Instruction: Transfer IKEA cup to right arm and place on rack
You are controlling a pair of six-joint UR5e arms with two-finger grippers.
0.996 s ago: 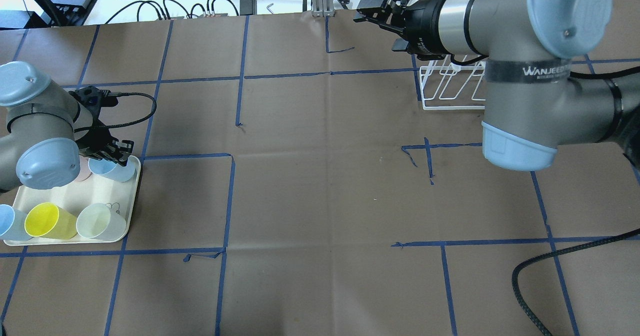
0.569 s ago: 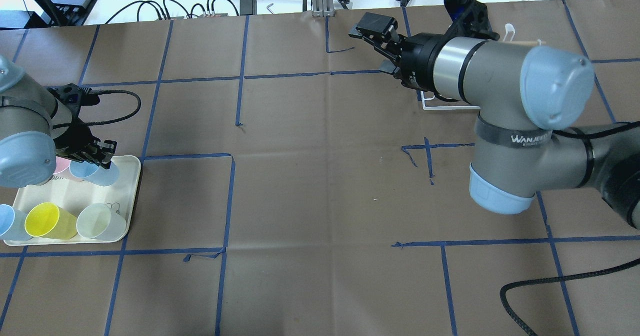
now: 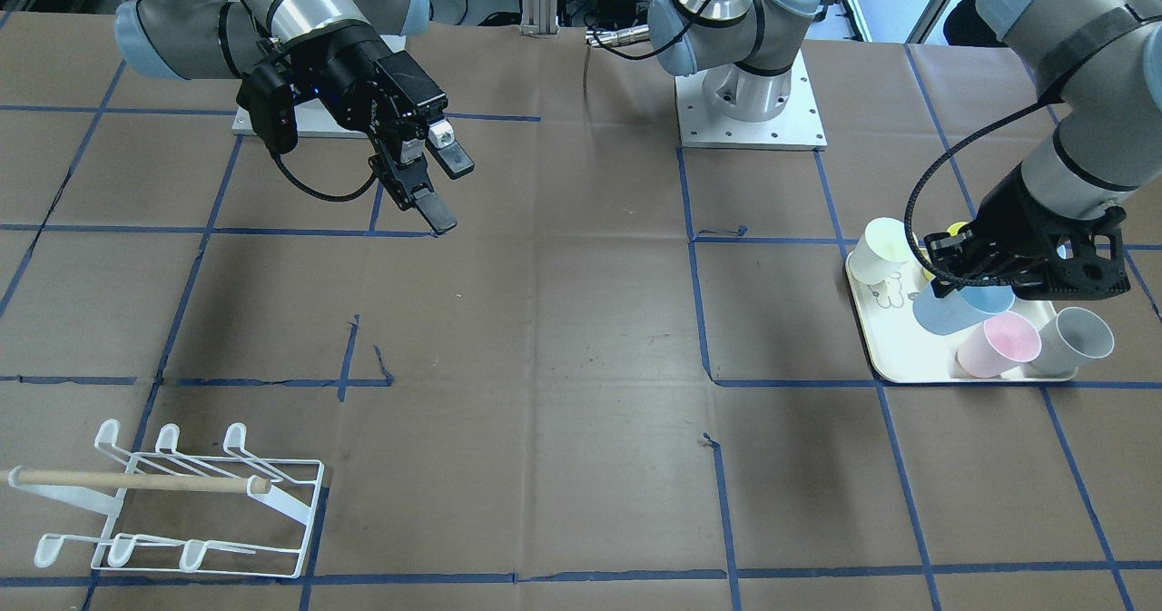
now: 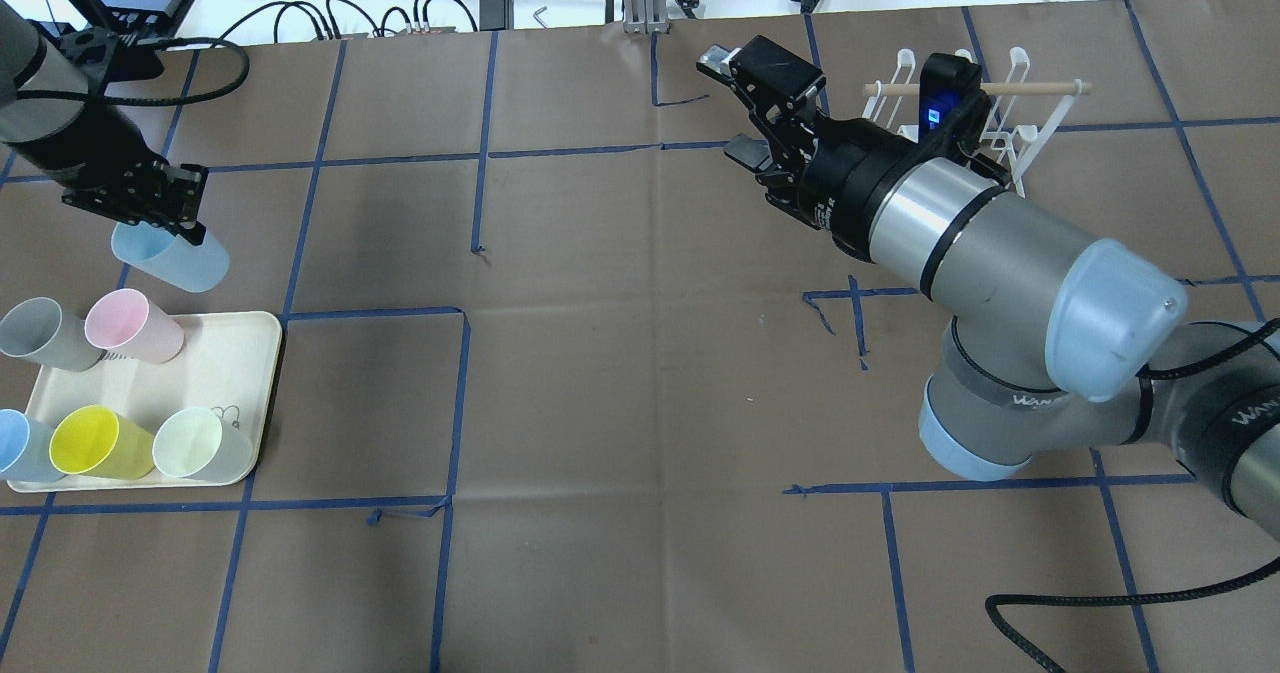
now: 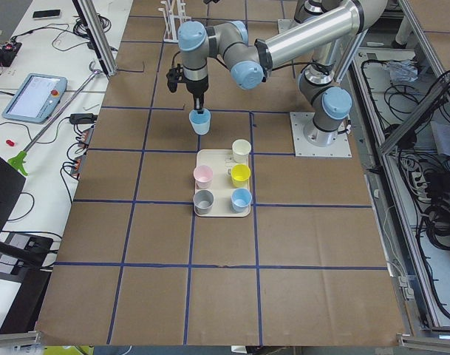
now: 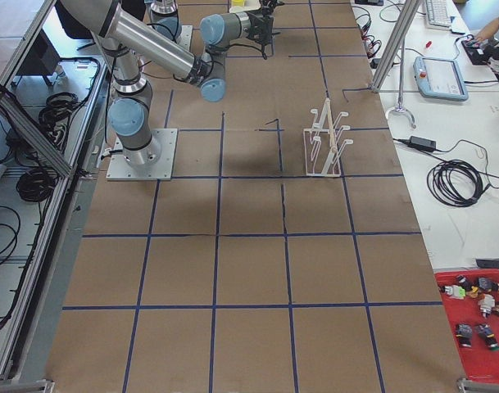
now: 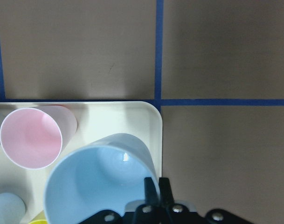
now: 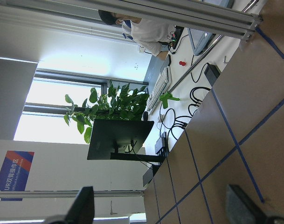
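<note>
My left gripper is shut on the rim of a light blue cup and holds it in the air above the far end of the cream tray. The left wrist view shows the cup with the fingers pinching its rim. My right gripper is open and empty, in the air near the table's far middle, left of the white wire rack. The front view shows the gripper far from the rack and from the cup.
On the tray stand a pink cup, a grey cup, a yellow cup, a pale green cup and another blue cup. A thick braided cable lies at the near right.
My left gripper has lifted the blue cup off the tray and carried it toward the far side. My right arm has moved and turned only a little, with its gripper still open.
</note>
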